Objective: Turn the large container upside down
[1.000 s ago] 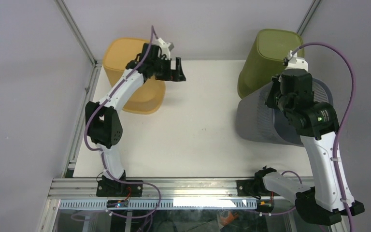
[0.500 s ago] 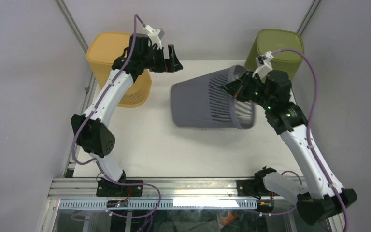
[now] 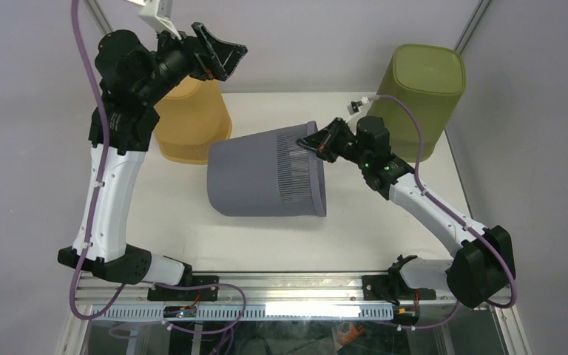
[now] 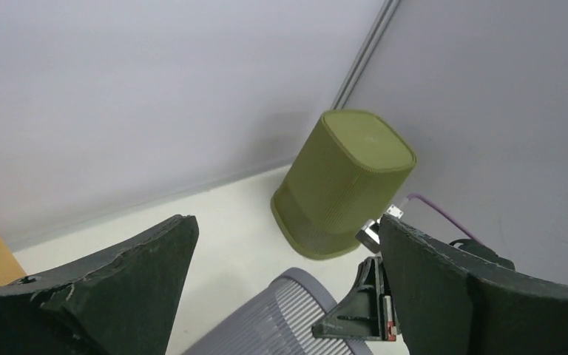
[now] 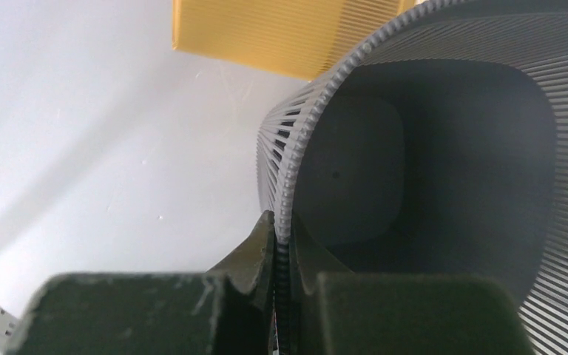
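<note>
The white counter [image 3: 281, 237] is carrying three bins. The large grey container [image 3: 262, 177] is sitting tipped on its side at the middle, mouth facing right. The right wrist view is showing the right tool [image 5: 281, 237] clamped on its ribbed rim, one finger inside and one outside. The green bin [image 4: 344, 188] is standing closed end up at the back right, and the yellow bin [image 3: 192, 122] at the back left. The left tool [image 3: 218, 50] is hanging high above the yellow bin, fingers spread wide apart.

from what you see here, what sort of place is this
Probably a robot lab cell: a white table framed by aluminium rails and grey panels, left arm and right arm bolted at its near edge, with grey bin, yellow bin and olive bin as props.
</note>
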`<control>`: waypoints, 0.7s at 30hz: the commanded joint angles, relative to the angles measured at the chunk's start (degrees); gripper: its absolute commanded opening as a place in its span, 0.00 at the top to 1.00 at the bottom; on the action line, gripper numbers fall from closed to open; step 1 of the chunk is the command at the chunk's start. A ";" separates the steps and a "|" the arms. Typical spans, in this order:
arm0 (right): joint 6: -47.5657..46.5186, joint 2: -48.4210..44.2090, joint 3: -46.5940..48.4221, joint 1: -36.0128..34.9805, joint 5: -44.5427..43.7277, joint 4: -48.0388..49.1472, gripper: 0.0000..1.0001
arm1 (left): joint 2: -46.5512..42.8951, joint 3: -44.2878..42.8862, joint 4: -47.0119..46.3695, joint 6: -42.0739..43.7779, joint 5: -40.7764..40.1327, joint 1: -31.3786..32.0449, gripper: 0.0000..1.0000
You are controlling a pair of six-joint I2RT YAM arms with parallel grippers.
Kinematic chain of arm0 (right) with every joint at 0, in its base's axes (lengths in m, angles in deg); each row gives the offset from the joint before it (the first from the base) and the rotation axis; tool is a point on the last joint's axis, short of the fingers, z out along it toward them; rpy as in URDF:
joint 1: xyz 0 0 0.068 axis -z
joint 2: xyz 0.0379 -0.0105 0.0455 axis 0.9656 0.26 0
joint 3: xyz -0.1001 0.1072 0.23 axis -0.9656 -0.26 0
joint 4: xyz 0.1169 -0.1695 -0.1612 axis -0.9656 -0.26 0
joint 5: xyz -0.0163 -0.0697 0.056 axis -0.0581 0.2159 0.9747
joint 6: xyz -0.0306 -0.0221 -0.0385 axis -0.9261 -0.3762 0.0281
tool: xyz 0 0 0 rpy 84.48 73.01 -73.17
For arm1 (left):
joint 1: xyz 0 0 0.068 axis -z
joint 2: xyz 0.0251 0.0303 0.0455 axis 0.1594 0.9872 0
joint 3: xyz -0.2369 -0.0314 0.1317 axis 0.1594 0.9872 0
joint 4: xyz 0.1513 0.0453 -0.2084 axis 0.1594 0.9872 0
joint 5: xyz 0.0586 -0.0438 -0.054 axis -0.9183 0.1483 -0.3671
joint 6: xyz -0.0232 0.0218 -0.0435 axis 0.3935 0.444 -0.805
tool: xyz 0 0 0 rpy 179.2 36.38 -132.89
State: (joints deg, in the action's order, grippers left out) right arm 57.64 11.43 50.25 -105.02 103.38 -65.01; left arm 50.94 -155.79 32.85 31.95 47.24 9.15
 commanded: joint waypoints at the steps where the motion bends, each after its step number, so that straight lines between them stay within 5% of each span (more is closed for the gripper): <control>1: 2.32 -3.66 -3.53 0.36 -7.03 6.12 1.00 | 2.62 4.86 2.16 -2.90 2.47 0.02 0.01; 4: -2.89 -3.92 -3.94 0.46 -9.47 -0.48 1.00 | 2.08 9.53 2.41 -5.04 3.18 -0.02 0.01; 7: -8.52 -3.67 -2.00 0.53 -12.76 -8.86 0.84 | 1.50 14.74 3.23 -5.66 2.55 -0.06 0.01; 14: -20.98 -4.35 3.44 1.65 -19.40 -24.70 0.22 | -0.54 18.77 9.23 -3.82 -1.34 -0.03 0.01; 21: -28.65 -5.95 12.08 1.69 -18.73 -37.46 0.12 | -0.49 16.88 17.30 -1.30 -7.93 0.02 0.01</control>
State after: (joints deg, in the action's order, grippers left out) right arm 36.30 8.83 56.28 -103.62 86.00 -93.45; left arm 53.34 -136.57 46.16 28.68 43.79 9.15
